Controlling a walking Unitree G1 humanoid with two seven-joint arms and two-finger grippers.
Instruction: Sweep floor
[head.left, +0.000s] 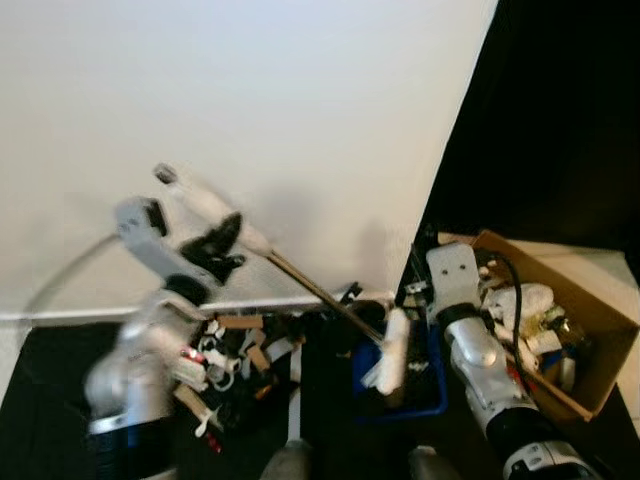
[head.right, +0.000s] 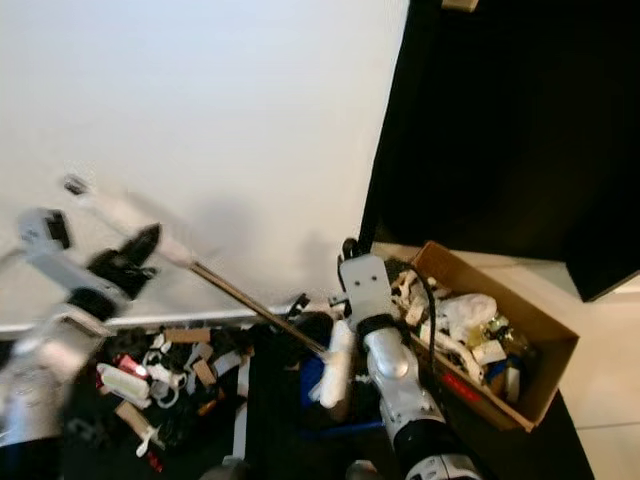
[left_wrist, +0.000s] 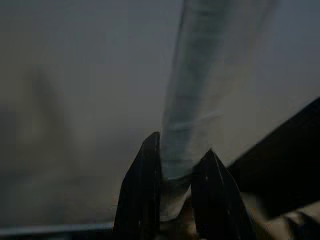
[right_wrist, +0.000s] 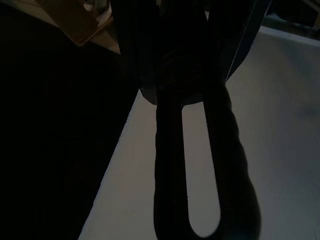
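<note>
My left gripper (head.left: 218, 246) is raised in front of the white wall, shut on the white grip of a broom (left_wrist: 200, 95). The view of it is blurred. The broom's thin stick (head.left: 315, 292) slants down to the right to a white head (head.left: 390, 355) resting at a blue dustpan (head.left: 425, 392) on the dark floor. My right arm (head.left: 462, 300) reaches down to that dustpan. In the right wrist view my right gripper (right_wrist: 187, 85) is shut on the dustpan's dark looped handle (right_wrist: 167, 170). A pile of cardboard scraps and white bits (head.left: 235, 350) lies left of the dustpan.
An open cardboard box (head.left: 590, 320) full of rubbish stands at the right, close to my right arm. The white wall (head.left: 300, 120) with its skirting board is straight ahead, and a dark panel (head.left: 560, 110) rises at the right. My feet (head.left: 290, 462) show at the bottom edge.
</note>
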